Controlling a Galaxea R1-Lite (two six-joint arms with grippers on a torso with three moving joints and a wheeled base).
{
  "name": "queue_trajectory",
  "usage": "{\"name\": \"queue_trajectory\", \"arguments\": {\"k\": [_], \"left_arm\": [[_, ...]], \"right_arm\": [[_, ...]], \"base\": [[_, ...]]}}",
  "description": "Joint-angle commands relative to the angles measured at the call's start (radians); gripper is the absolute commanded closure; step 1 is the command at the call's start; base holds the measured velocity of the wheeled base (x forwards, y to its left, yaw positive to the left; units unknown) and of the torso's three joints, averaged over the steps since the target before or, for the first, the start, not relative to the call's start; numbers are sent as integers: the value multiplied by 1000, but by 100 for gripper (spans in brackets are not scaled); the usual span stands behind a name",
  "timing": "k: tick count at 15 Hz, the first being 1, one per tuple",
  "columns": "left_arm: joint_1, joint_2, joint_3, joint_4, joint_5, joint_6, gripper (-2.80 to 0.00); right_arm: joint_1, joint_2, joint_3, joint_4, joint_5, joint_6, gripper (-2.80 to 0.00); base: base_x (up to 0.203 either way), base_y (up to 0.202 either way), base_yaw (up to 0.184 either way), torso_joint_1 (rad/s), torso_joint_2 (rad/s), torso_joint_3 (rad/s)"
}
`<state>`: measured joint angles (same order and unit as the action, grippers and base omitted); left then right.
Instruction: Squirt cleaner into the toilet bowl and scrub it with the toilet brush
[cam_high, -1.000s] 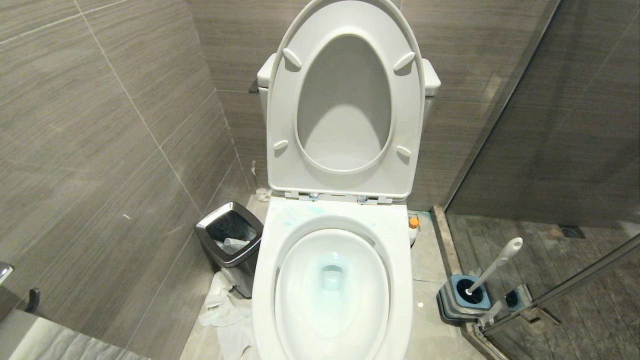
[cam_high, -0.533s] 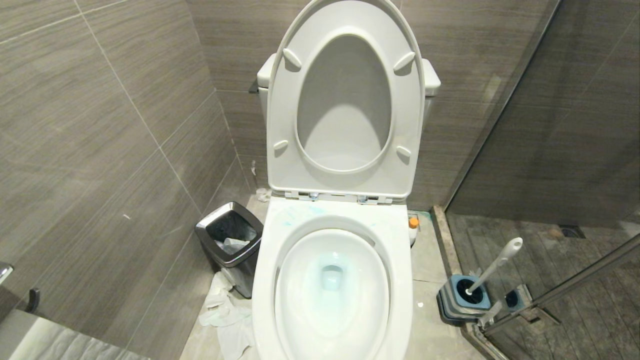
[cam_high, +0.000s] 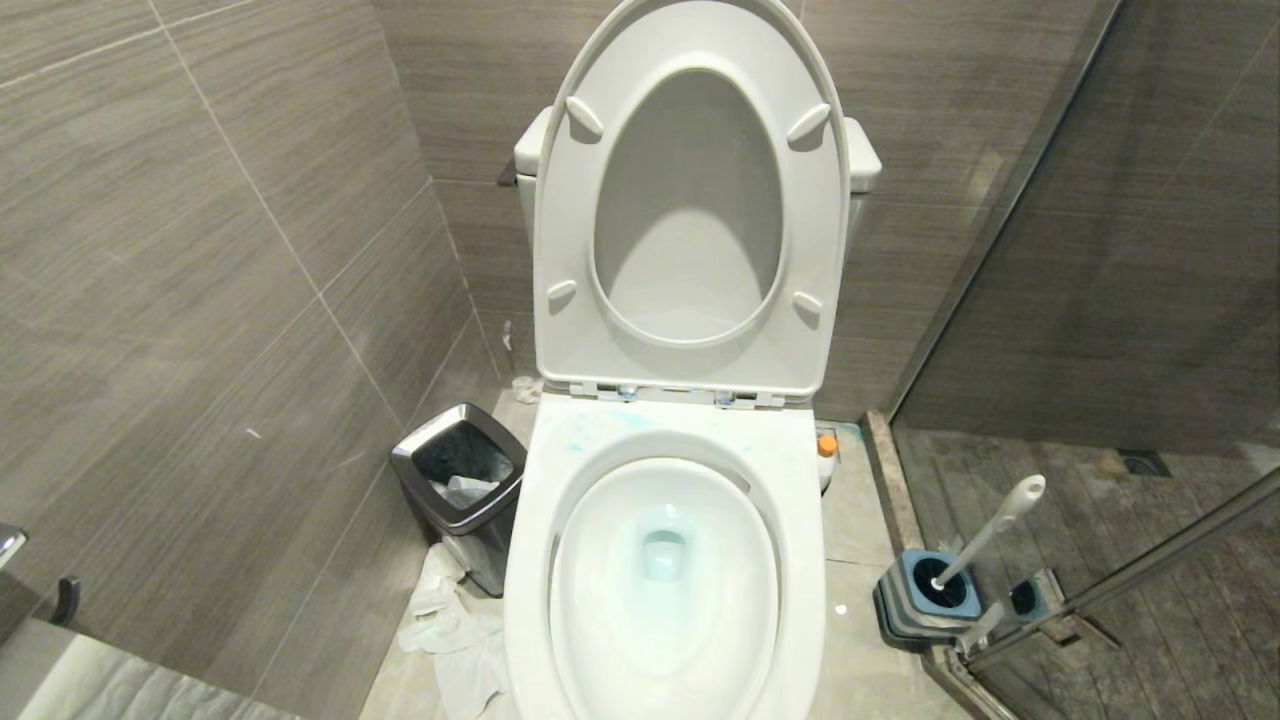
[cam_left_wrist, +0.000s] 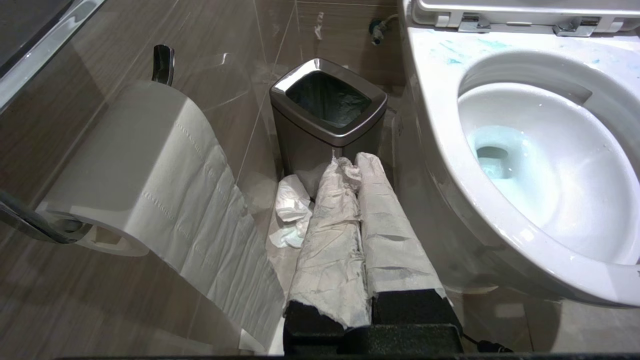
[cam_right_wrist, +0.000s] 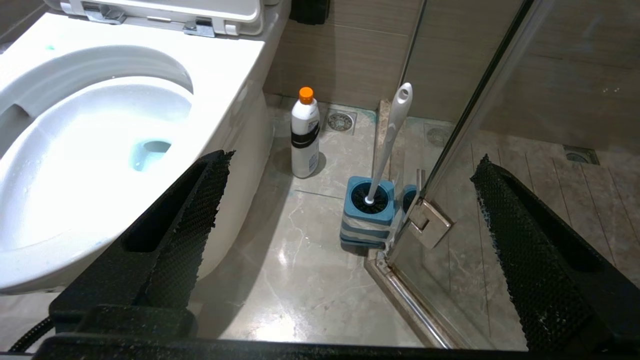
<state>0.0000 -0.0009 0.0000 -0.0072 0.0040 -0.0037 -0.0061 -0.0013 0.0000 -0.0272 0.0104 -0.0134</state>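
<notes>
The right gripper (cam_right_wrist: 350, 200) gapes wide and empty; the left gripper (cam_left_wrist: 357, 235) is closed (paper-wrapped). The cleaner (cam_right_wrist: 305, 132) stands beside the bowl (cam_right_wrist: 100, 125), close to the brush (cam_right_wrist: 387, 145), so a careless reach could topple either.

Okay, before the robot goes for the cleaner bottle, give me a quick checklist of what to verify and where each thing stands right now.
1. Seat and lid up, toilet bowl exposed: ok.
2. Cleaner upright on the floor beside the toilet, orange cap on: ok.
3. Toilet brush standing in its holder: ok.
4. Right gripper jaws wide open, nothing held: ok.
5. Left gripper jaws shut, wrapped in paper, not ready to grasp: not ok.
6. Cleaner level inside the bottle: cannot tell.
</notes>
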Motion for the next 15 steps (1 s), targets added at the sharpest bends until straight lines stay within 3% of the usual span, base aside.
{"name": "queue_trajectory", "arguments": {"k": [1, 15], "left_arm": [[0, 1, 6, 0, 1, -1, 0], [0, 1, 6, 0, 1, -1, 0]], "right_arm": [[0, 0, 11, 0, 0, 0, -280], [0, 0, 11, 0, 0, 0, -280]], "base": [[0, 0, 0, 0, 0, 0], [0, 0, 0, 0, 0, 0]]}}
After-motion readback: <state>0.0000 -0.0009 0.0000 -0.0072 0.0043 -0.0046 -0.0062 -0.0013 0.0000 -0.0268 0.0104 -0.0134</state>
